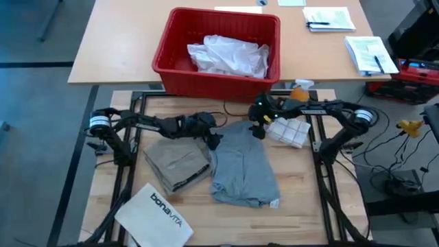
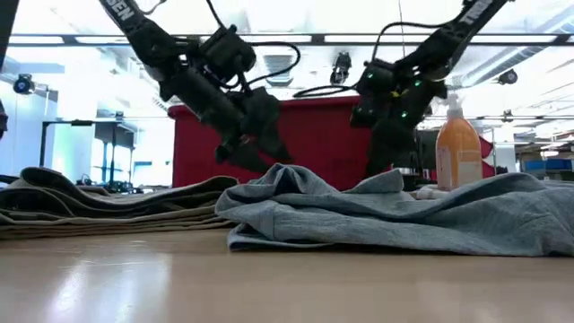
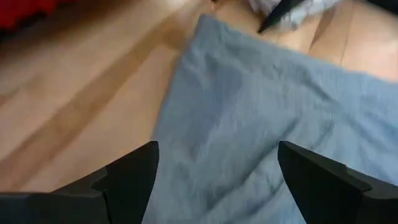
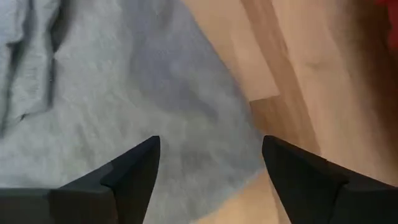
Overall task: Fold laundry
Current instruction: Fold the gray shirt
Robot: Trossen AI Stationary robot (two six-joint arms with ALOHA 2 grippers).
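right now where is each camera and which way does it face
High: overhead, straight down on the grey t-shirt, red basket, both arms.
Low: table height, level across the t-shirt; arms drop in from above.
Left wrist: over the t-shirt, own open fingers showing.
Right wrist: same shirt, own open fingers.
All share the t-shirt.

Left claw (image 3: 214, 177) fingers spread wide, above grey T-shirt (image 3: 280, 118), on wooden table (image 3: 81, 106)

red bin (image 1: 218, 51) – blocks far edge | bare wood – near right
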